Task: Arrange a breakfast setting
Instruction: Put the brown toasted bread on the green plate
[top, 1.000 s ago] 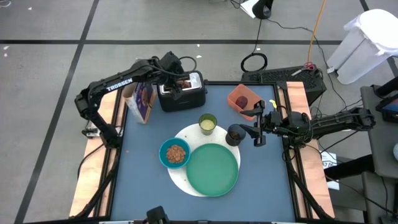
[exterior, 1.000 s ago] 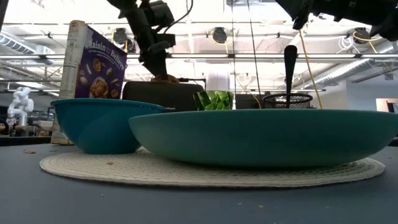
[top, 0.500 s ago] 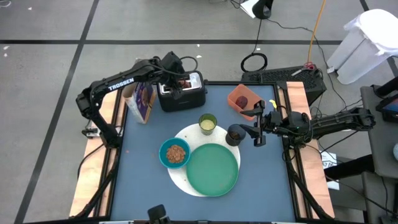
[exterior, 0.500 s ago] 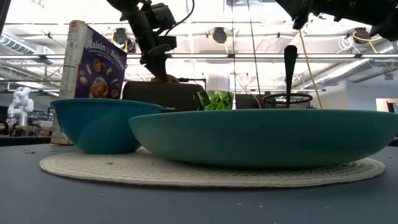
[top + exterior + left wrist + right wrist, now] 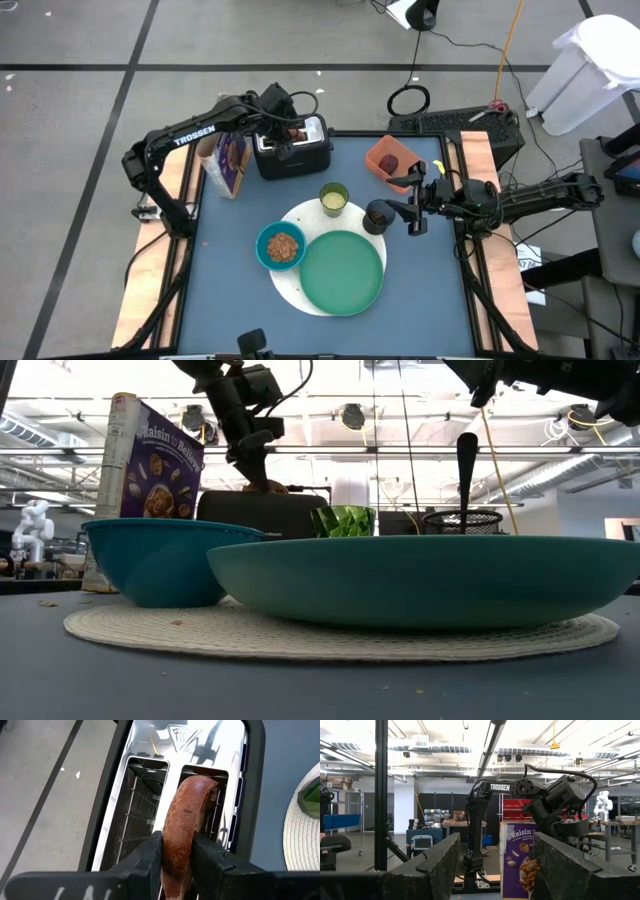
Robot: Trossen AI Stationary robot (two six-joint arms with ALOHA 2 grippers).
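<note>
Left pincer [image 5: 176, 851]: clenched on the brown bagel [image 5: 183, 815], upright in a slot of the silver toaster [image 5: 290, 146] at the counter's [image 5: 420, 300] 11 o'clock.
Right pincer [image 5: 416, 205]: at 3 o'clock, fingers parted, holding nothing.
Large green plate [image 5: 342, 271]: counter centre, on white round disc [image 5: 290, 290].

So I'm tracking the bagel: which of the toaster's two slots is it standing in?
The bagel stands in the toaster's slot nearer the white woven mat; the other slot shows only bare wire guides. The left gripper is pinching it.
</note>
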